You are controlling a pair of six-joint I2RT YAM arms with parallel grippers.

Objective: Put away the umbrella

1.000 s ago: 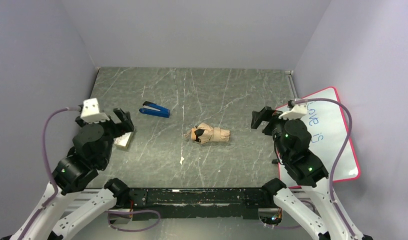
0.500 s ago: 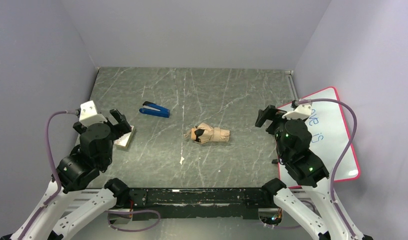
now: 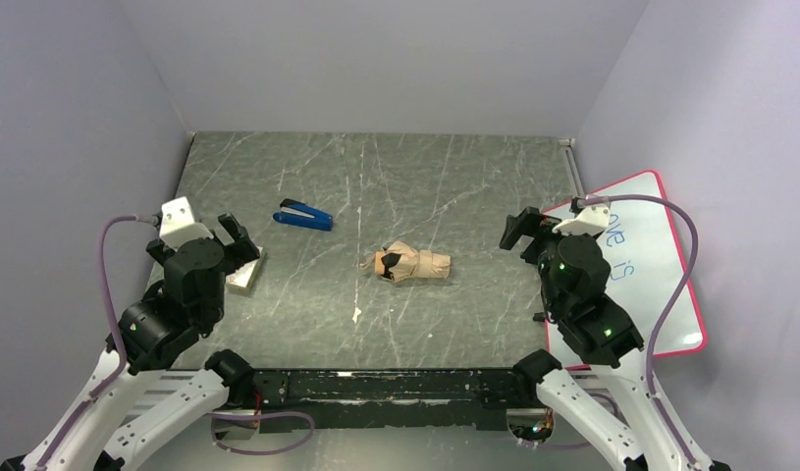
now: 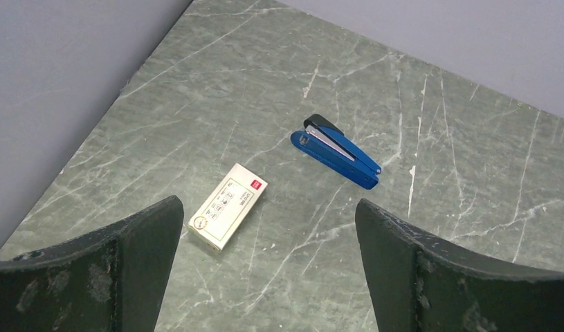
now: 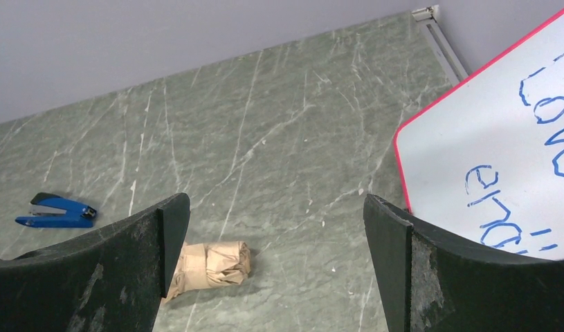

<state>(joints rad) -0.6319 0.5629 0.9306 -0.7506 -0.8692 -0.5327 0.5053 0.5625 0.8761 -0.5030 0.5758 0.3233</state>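
Note:
The umbrella (image 3: 411,263) lies folded and rolled on the middle of the green marble table, beige fabric wrapped by its strap, a dark patch at its left end. In the right wrist view its right end (image 5: 213,266) shows beside my left finger. My right gripper (image 3: 522,232) is open and empty, to the right of the umbrella and apart from it; in its own view the gripper (image 5: 275,207) shows its jaws wide. My left gripper (image 3: 237,240) is open and empty at the table's left side, far from the umbrella, and shows wide open in its own view (image 4: 268,211).
A blue stapler (image 3: 303,216) lies at the back left, also in the left wrist view (image 4: 341,159). A small white box (image 3: 243,274) lies under my left gripper, seen too in the left wrist view (image 4: 228,214). A red-edged whiteboard (image 3: 651,265) leans at the right wall.
My left arm has drawn back and lowered slightly toward the near left. My right gripper has shifted a little to the right. The umbrella has not moved.

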